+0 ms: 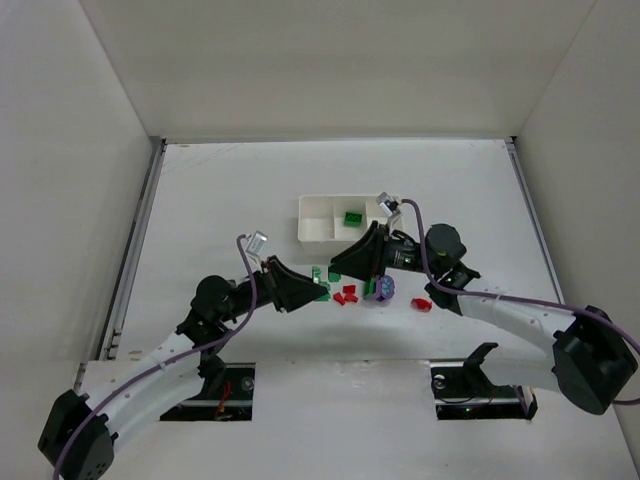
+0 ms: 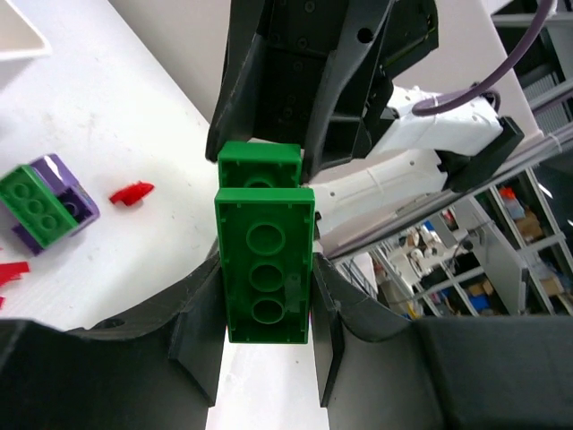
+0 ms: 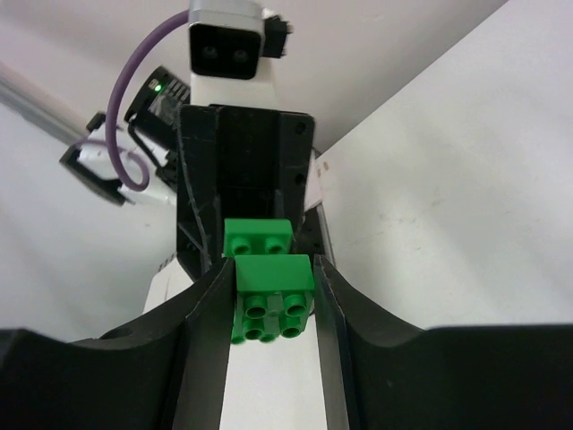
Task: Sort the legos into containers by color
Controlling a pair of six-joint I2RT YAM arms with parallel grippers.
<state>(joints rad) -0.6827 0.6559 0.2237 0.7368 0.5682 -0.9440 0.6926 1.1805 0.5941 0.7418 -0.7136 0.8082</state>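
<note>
Left pincer (image 2: 266,300) clamped on long green brick (image 2: 264,255), right pincer (image 3: 273,285) gripping short green brick (image 3: 273,305), bricks touching

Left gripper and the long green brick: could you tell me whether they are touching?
Touching. The left wrist view shows the long green brick clamped in the left gripper, both fingers pressed against its sides with no gap.

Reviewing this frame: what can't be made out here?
- Top external: the tray's right end, covered by the right arm.
- All views: whether the long green brick in the left gripper and the small green brick in the right gripper are joined or merely abutting.
- Left wrist: red brick, cut off by the left edge.
</note>
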